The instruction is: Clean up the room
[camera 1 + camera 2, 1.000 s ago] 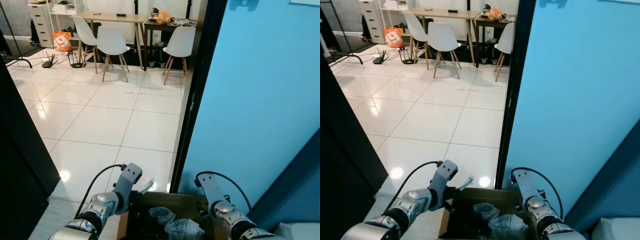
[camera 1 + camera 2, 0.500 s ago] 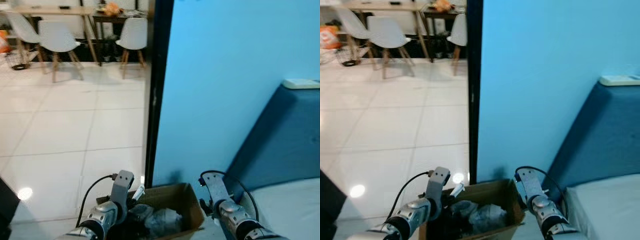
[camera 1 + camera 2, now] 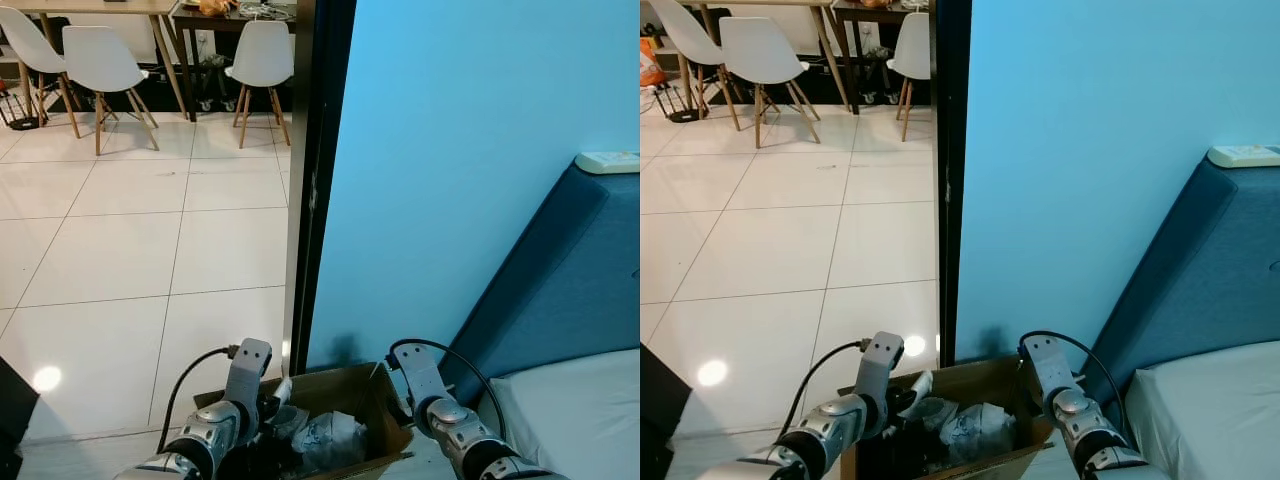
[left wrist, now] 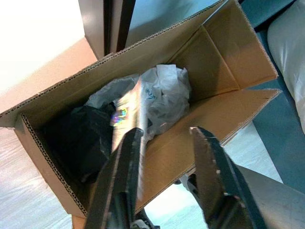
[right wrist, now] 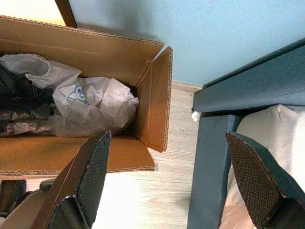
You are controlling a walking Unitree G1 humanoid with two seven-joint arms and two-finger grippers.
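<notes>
An open cardboard box sits low in front of me between my two silver arms. Inside it lie crumpled white plastic bags, a black bag and a shiny wrapper. My left gripper is open and is above the box's opening, both fingertips over the box. My right gripper is wide open at the box's short end, above its flap and the wooden floor. How the box is supported is hidden.
A black door frame and a blue wall stand just ahead. On the right are a blue headboard, a white mattress and a white device. White tiled floor, chairs and a table lie beyond the doorway.
The camera has swung to the right, from the tiled room toward the blue wall and bed. The box has stayed between my arms, and both grippers keep their places over it.
</notes>
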